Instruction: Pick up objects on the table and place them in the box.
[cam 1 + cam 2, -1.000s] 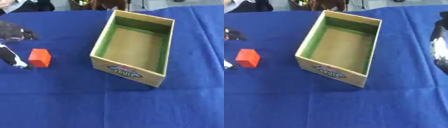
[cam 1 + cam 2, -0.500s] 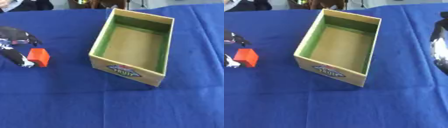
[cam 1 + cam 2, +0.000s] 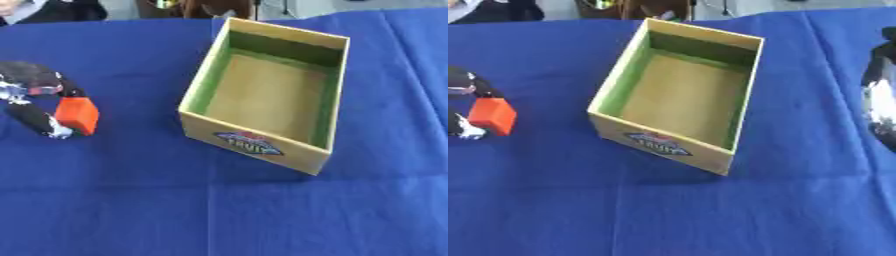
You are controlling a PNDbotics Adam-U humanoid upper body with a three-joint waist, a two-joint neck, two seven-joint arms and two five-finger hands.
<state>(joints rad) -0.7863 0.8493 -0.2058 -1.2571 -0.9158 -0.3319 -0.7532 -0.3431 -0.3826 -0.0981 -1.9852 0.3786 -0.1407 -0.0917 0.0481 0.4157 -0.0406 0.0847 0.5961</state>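
The near part of the blue cloth (image 3: pixel 219 215) lies bare. Further back at the left edge, the left hand (image 3: pixel 35 92) has its fingers and thumb curled round an orange block (image 3: pixel 77 115), pinching it from both sides; whether the block rests on the cloth or is just clear of it cannot be told. To the right of it, well apart, stands the box (image 3: pixel 254 142), an open wooden crate with green inner walls and a fruit label on its near face; nothing shows inside it. At the right edge of the right eye view a dark, shiny part of the right arm or hand (image 3: pixel 878 100) comes in, but its fingers cannot be made out. The step in hand looks like the grasp of the block, the first half of one pick-and-place. The next move would call for lifting the block high enough to pass over the box's left wall, carrying it rightward over the opening, and only then opening the fingers. The wall is tall, so a low carry could knock the block against it or push the box aside.
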